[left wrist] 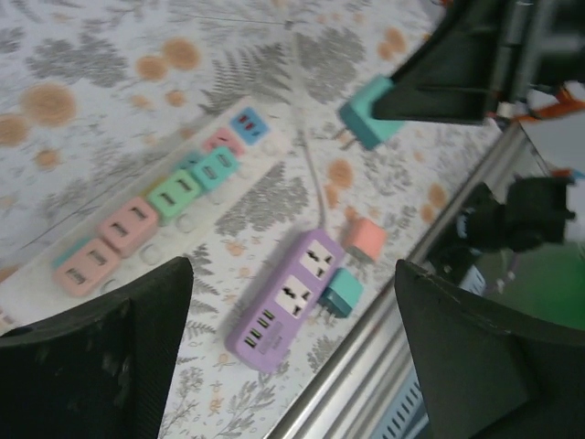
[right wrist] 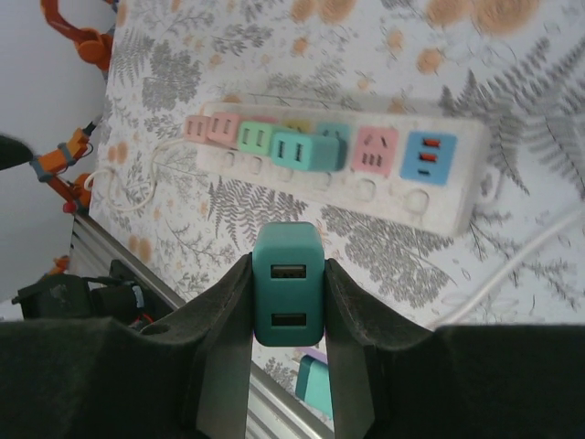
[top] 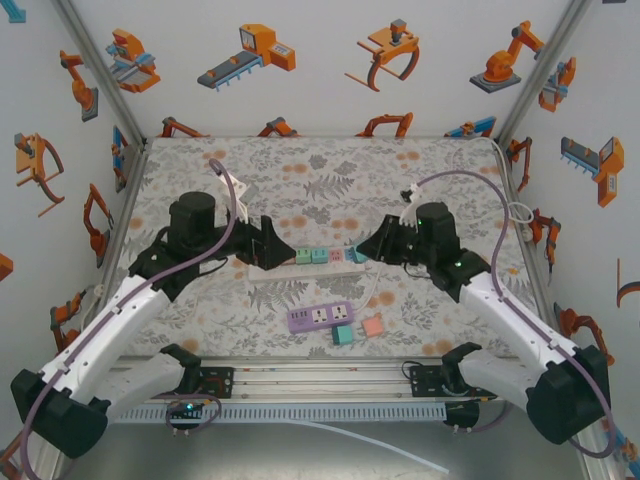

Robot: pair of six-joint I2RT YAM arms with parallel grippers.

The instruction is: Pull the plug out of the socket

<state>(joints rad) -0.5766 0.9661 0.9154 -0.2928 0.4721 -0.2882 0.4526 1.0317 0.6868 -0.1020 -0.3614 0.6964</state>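
One teal plug [right wrist: 288,306], clamped lengthwise in the right gripper [right wrist: 288,270], points its prongs at the strip [right wrist: 457,206]; left gripper [left wrist: 288,274] gapes empty.

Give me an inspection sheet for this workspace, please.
Surface: fern-patterned floral cloth, flat.
Job's things: white plastic power strip with several coloured adapters seated; teal plastic USB plug held clear of it.
Clutter: purple plastic power strip, loose teal plug, loose salmon plug.
Claws: right claw shut on that USB plug; left claw open, empty.
Cables: white cord across the cloth; purple cables on both arms.
Surroundings: white walls with orange robot pictures; metal rail at near edge.
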